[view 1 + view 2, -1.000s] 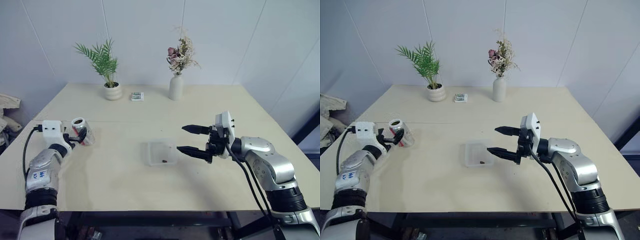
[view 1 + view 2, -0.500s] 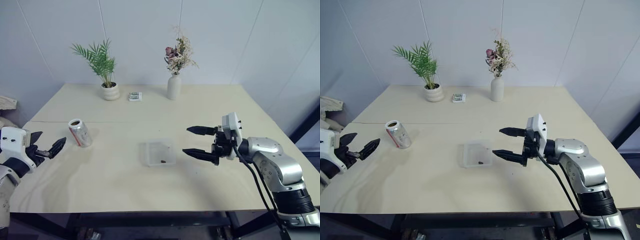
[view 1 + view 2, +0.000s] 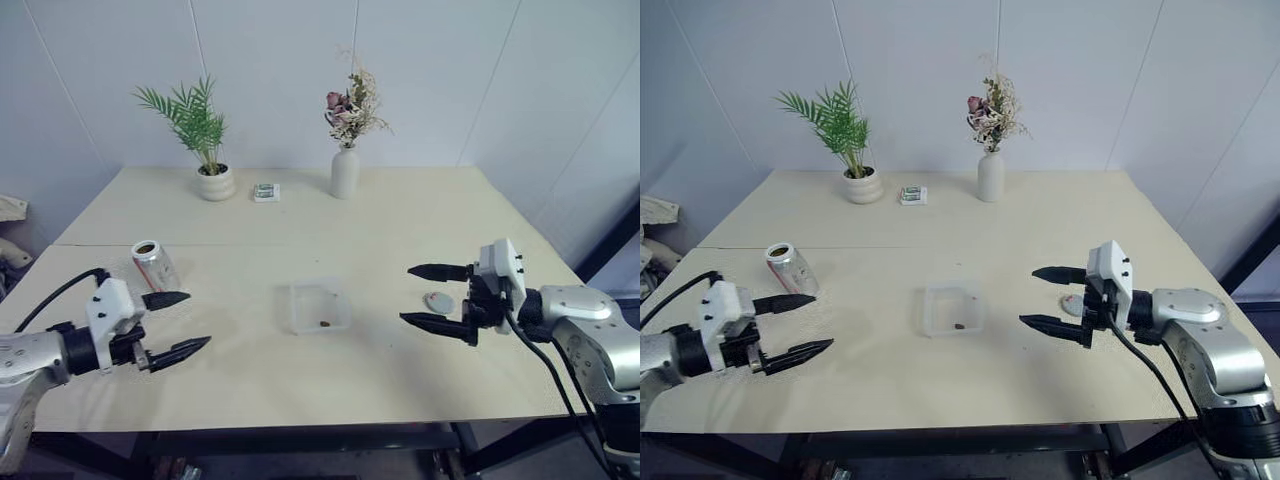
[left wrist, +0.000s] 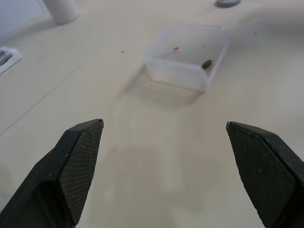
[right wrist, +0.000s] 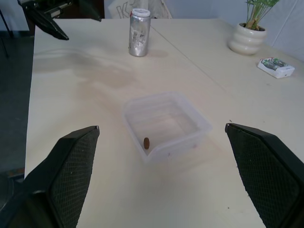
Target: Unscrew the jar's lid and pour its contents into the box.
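The small silvery jar with a red-and-white label (image 3: 151, 264) stands open-topped near the table's (image 3: 400, 215) left edge; the flat grey lid (image 3: 438, 301) lies toward the right edge. One brown lump (image 3: 324, 323) rests in the clear square plastic box (image 3: 318, 305) at mid-table. Both the left gripper (image 3: 172, 324) and the right gripper (image 3: 432, 295) are spread wide and empty — judged complete, so clear, untouching withdrawal is advised.

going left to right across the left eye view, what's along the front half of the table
left claw → jar → box holding a brown lump → lid → right claw
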